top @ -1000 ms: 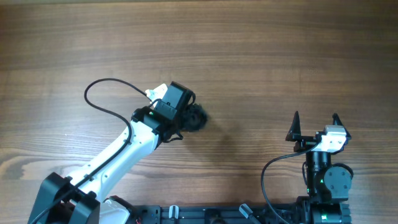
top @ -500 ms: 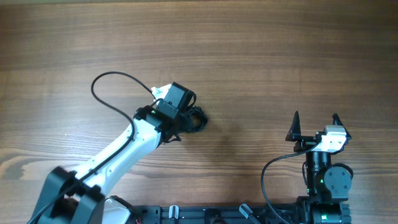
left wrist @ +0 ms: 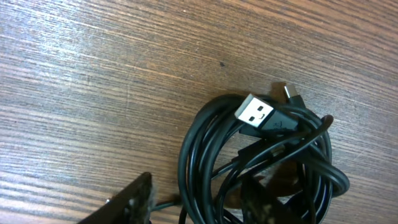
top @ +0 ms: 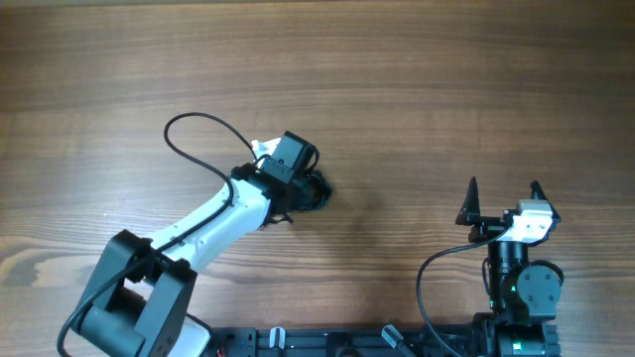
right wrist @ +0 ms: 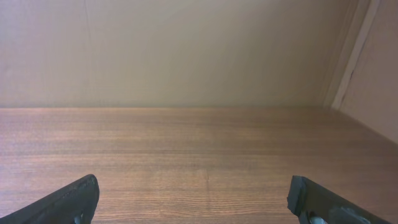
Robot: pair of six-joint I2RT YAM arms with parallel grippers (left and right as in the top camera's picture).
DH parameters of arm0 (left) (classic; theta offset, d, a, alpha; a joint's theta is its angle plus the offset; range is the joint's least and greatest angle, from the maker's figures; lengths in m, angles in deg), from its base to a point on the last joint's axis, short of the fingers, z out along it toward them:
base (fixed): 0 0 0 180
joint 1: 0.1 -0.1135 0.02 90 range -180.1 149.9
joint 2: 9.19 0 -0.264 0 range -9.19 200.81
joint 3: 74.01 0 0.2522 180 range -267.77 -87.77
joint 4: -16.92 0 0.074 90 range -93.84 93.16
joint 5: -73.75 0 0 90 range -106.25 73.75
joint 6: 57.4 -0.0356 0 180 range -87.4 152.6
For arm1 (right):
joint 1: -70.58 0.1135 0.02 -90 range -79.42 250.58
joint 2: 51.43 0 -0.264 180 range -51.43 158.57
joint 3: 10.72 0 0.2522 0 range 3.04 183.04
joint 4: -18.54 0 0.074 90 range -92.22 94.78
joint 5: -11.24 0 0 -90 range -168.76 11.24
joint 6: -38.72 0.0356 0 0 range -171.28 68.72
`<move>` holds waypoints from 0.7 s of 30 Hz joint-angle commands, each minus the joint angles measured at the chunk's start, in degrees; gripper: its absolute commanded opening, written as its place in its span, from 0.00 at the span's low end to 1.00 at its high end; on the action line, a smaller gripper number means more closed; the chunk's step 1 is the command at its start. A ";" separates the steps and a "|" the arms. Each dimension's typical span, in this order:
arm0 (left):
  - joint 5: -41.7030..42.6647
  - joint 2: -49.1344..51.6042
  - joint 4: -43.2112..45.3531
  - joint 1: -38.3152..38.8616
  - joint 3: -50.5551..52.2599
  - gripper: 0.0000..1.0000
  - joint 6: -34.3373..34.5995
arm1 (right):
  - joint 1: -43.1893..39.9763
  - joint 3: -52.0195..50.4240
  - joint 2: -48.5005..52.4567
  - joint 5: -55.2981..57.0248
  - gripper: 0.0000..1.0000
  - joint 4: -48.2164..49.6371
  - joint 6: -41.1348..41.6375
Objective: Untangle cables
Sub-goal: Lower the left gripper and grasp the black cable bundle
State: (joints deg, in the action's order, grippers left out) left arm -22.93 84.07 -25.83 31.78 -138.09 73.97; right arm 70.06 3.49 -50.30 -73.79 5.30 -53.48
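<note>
A brown wood-grain table (top: 397,79) fills the overhead view, a plain beige wall (right wrist: 186,50) showing only in the right wrist view. The cables (left wrist: 267,155), thin black cords wound into one tight bundle, lie left of the table's middle. On top of the bundle rests a flat USB plug (left wrist: 256,113), with a smaller plug (left wrist: 291,93) just beside it. The left gripper (top: 304,181) is down over the bundle, its fingers (left wrist: 127,204) apart and astride several strands, not visibly clamped. Well to the right of the bundle, the right gripper (top: 503,188) has its jaws spread wide with nothing between them.
</note>
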 commanded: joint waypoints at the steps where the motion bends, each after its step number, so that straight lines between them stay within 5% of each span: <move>1: -3.45 2.12 0.35 0.11 -0.31 0.43 -0.68 | 0.33 -0.15 -0.11 -0.33 1.00 0.31 0.81; 6: -4.59 4.37 2.01 0.11 -0.31 0.38 -0.68 | 0.33 -0.15 -0.11 -0.33 1.00 0.31 0.81; 11: -6.32 4.68 4.28 0.09 -0.33 0.04 -0.68 | 0.33 -0.15 -0.11 -0.33 1.00 0.31 0.83; 21: -6.43 -3.23 1.27 0.04 -1.55 0.04 -0.35 | 0.33 -0.15 -0.11 -0.33 1.00 0.31 0.81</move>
State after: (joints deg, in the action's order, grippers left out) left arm -28.00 87.08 -22.84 31.78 -138.09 73.42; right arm 70.06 3.49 -50.30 -73.79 5.30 -53.48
